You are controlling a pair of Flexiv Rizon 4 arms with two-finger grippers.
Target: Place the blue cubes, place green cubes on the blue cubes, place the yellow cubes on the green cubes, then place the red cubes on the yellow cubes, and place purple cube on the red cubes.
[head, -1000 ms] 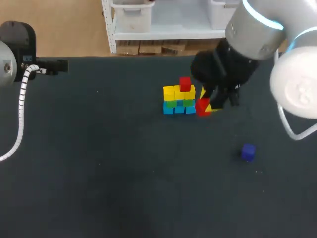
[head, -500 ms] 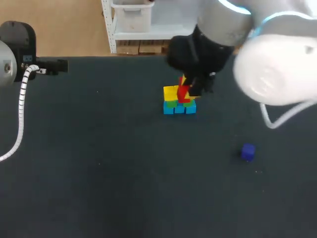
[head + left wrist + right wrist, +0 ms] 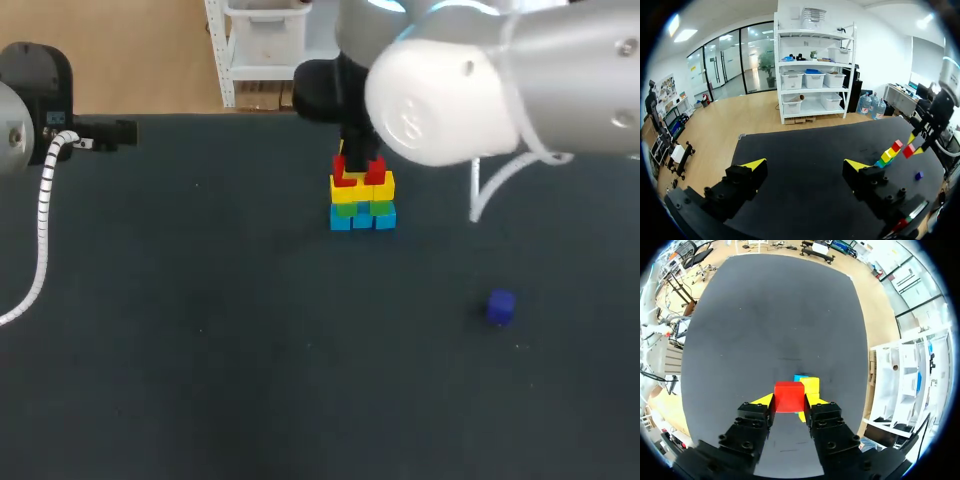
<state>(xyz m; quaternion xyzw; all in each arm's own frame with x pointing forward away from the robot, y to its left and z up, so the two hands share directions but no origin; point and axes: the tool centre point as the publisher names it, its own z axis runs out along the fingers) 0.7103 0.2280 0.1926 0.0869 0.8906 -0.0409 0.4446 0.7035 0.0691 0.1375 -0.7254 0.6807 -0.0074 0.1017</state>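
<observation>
Above stack (image 3: 362,203), red cube (image 3: 788,396) (in right gripper (image 3: 788,402))

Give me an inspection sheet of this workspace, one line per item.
Surface: dark table mat, flat.
Job's things: stack of blue, green and yellow cubes, one red cube on top; second red cube held beside it; small purple cube apart on the mat.
Clutter: nothing seen.
Grippers: right gripper shut on second red cube; left gripper open, far from the stack.
Cables: white striped cable at left arm; white cable under right arm.
Surroundings: white shelf unit with white bins behind the table.
</observation>
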